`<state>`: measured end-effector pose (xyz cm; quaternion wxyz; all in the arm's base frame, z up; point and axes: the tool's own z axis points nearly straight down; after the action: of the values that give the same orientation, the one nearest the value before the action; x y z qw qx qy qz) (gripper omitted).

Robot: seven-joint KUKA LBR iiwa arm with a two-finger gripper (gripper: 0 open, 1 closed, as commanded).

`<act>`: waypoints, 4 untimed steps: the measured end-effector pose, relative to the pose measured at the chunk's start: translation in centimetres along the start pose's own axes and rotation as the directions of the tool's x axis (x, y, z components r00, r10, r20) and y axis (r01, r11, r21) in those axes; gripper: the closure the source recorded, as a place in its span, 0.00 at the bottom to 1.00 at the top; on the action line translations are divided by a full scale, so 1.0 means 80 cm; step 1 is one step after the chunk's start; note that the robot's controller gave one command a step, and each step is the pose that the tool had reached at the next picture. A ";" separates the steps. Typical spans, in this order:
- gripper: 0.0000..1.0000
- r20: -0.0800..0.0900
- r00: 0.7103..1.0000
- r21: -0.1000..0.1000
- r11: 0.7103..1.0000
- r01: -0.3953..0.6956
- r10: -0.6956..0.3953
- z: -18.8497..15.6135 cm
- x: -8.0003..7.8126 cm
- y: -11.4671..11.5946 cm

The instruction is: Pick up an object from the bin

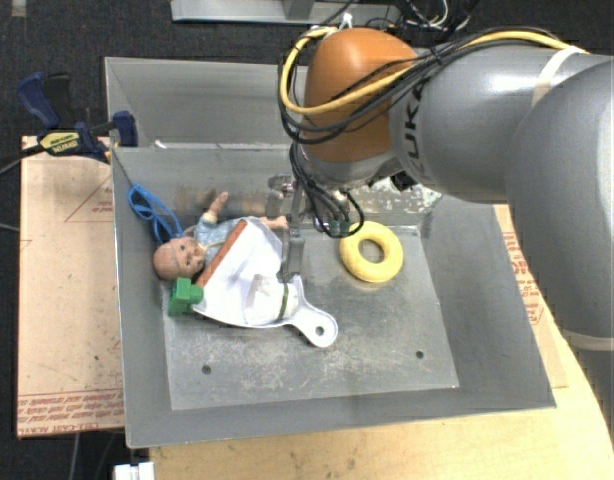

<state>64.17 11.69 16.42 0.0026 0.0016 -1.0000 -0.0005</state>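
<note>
White scoop: shallow bowl, short handle with a hole, pointing lower right. It lies left of the middle of the bin, against a doll, with a green block at its left edge. My claw is at the scoop's right rim. Claw width: cannot tell. Yellow ring near, to its right.

Some of the lettering I can make out stands on the grey arm, beside its orange cover. Dark letters run up the side there; "UK" is readable, and cables cross the rest.
</note>
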 end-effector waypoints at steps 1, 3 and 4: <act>0.00 0.007 1.000 -0.001 1.000 -0.001 0.001 -0.006 -0.001 0.000; 0.00 0.000 0.999 -0.002 0.999 -0.034 0.034 0.091 0.056 0.007; 1.00 0.018 0.984 -0.008 0.985 0.175 -0.175 0.102 0.073 0.019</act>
<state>58.31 13.19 8.29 -0.0061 0.0894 -0.9960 -0.0056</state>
